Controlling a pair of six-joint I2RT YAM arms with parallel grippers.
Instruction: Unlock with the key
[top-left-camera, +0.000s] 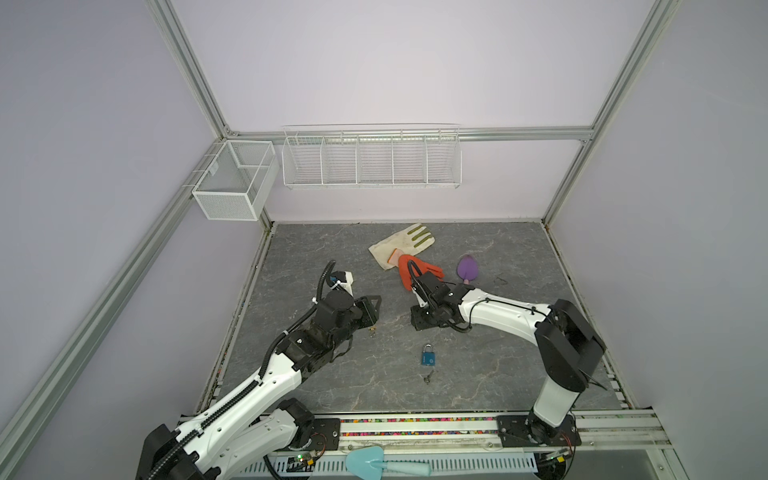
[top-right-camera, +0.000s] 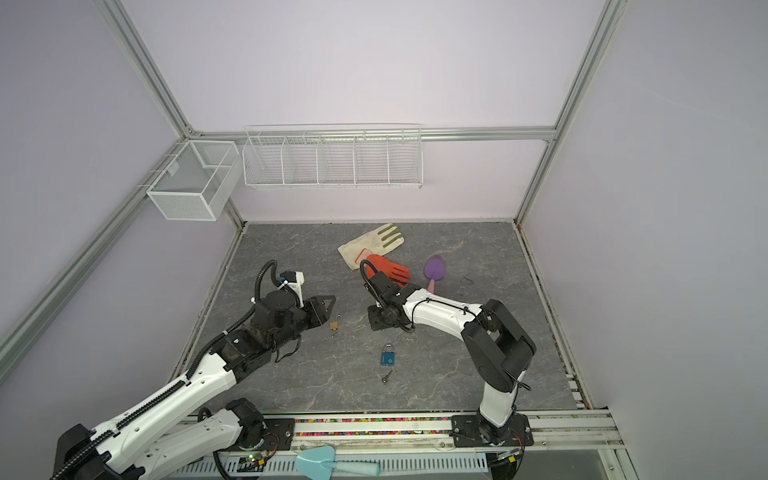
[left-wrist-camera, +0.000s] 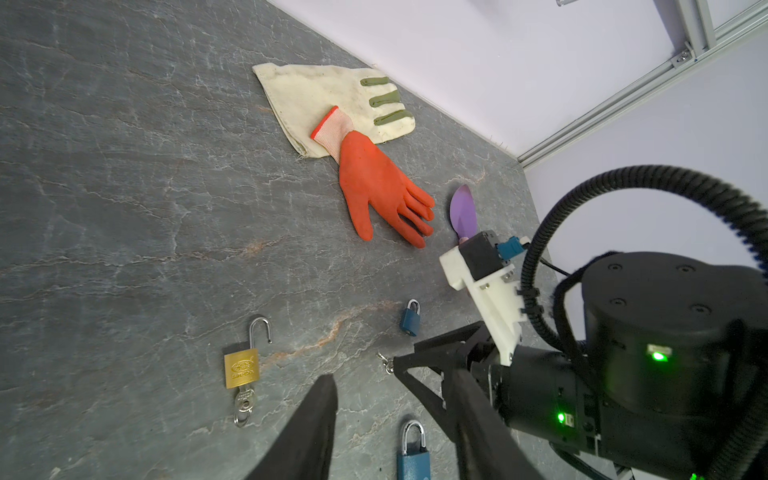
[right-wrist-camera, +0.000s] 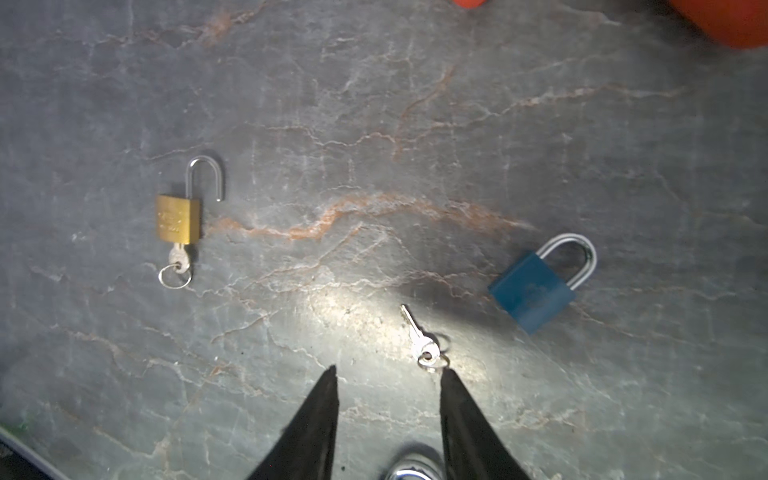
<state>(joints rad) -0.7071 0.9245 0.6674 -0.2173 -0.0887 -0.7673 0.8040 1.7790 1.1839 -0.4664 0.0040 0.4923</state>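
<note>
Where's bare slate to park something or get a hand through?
Free: the far-left corner, between the cream fabric glove, the back wall and the left gripper; the near strip between the small silver key and the front rail. Crowded: mid-table, where brass padlock, blue padlock and right gripper cluster.

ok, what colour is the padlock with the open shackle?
Brass gold. The padlock shows best in the right wrist view.

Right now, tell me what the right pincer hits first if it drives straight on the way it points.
Probably the loose key, lying just ahead of the open right pincer, slightly off centre; otherwise bare tabletop beside it. Depth is unclear.
</note>
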